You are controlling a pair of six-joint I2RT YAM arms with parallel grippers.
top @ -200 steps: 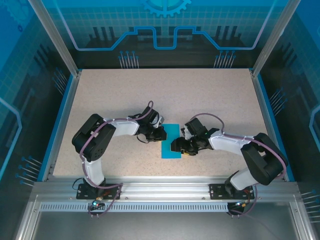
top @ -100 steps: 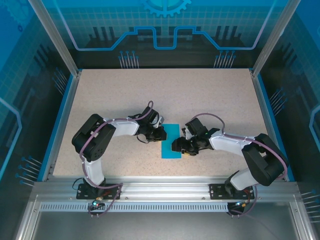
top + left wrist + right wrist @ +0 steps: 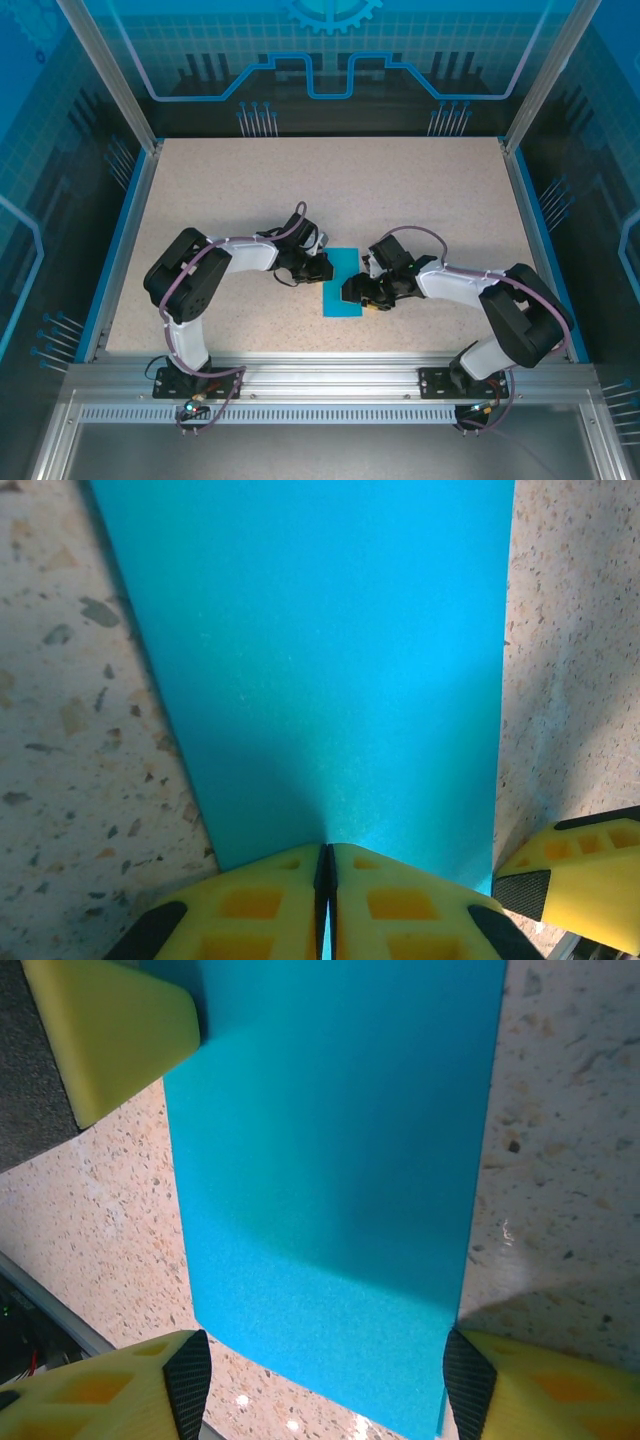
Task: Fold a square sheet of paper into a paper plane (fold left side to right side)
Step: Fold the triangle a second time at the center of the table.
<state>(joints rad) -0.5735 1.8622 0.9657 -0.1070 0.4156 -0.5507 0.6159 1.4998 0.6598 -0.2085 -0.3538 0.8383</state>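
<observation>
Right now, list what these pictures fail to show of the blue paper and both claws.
Top external view: the right claw covers part of the thin cyan-blue paper sheet; its layers are too small to count.
Left wrist view: the left claw, shut on the sheet's near edge, hides how much paper it holds; the frame's top cuts off the far edge.
Right wrist view: the top again cuts off its far end.

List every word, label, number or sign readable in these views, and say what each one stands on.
None readable. The sheet of paper is plain cyan, the table is unmarked speckle, the yellow fingers carry no print, and the back panel shows only a gear and line pattern, no letters.
</observation>
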